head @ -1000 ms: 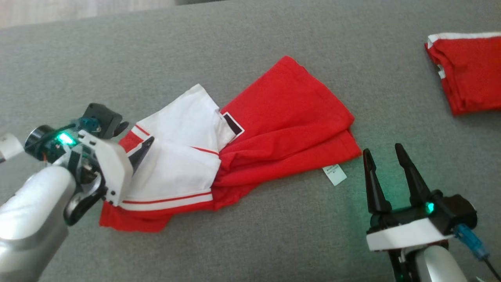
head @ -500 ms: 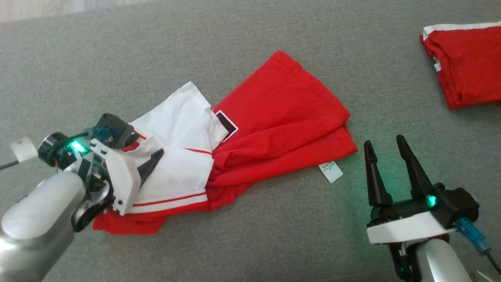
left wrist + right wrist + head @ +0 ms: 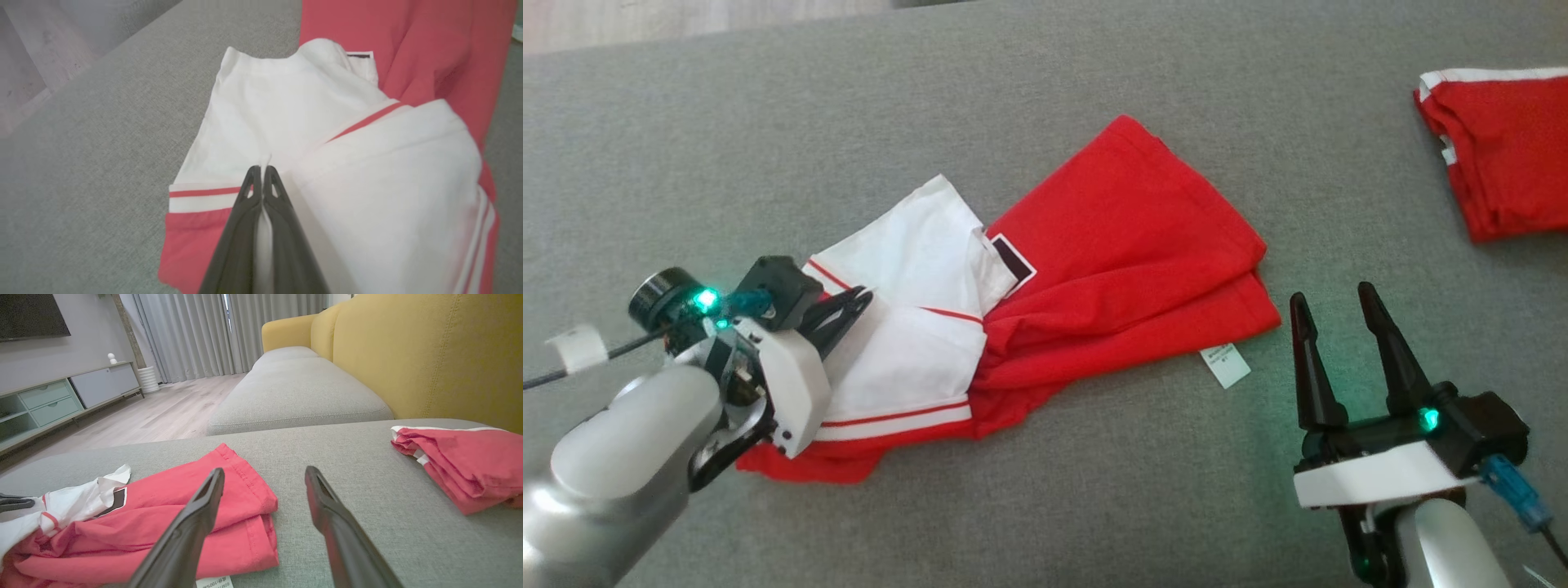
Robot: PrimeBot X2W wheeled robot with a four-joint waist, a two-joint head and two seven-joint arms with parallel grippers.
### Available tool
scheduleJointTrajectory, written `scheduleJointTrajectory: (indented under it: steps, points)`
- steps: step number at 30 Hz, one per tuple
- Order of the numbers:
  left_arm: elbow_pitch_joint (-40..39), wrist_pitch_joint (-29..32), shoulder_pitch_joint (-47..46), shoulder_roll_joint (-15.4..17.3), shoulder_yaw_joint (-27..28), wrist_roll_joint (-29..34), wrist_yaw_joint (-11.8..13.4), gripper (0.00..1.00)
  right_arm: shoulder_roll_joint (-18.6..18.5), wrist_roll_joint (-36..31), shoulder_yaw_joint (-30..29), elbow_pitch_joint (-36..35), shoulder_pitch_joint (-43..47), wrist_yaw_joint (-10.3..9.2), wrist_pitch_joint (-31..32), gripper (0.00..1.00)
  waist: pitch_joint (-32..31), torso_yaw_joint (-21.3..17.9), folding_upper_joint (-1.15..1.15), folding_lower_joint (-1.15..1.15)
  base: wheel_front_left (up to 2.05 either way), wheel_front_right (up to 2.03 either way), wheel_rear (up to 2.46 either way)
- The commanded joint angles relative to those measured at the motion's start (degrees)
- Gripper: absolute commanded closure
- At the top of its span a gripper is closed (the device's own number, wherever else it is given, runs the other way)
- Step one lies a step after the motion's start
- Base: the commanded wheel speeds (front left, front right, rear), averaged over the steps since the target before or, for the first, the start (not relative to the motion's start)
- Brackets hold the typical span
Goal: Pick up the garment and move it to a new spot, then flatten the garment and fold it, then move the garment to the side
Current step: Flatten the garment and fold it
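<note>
step: pick up | my left gripper (image 3: 261, 169) is pinched tight on the garment (image 3: 1127, 237), white part | right gripper (image 3: 1330, 292) gapes, empty | i lift slowly, keeping the pinch deep

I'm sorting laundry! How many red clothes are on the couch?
2. The red-and-white garment lies rumpled in the middle, pinched by the left fingers; a folded red garment sits far right. More could lie out of frame.
</note>
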Motion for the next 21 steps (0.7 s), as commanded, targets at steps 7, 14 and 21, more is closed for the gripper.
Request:
scheduleJointTrajectory:
  steps: [7, 14, 21]
  points:
    - [-1.8, -11.0, -3.6, 4.0, 4.0, 2.4, 1.3, 1.0, -0.8, -0.5, 1.4, 0.9, 1.5, -0.04, -0.4, 0.0, -2.0, 2.5, 0.0, 0.0, 0.0, 0.0, 0.0]
    - [-5.2, -21.8, -3.0, 7.2, 10.3, 2.8, 8.0, 1.0, -2.6, 0.9, 1.9, 5.8, 2.4, -0.04, -0.4, 0.0, -2.8, 5.2, 0.0, 0.0, 0.0, 0.0, 0.0]
    - [-10.4, -24.4, -0.7, 10.3, 15.4, 1.1, 11.9, 1.0, -4.3, 2.4, 4.2, 10.8, 1.3, -0.04, -0.4, 0.0, -3.2, 6.6, 0.0, 0.0, 0.0, 0.0, 0.0]
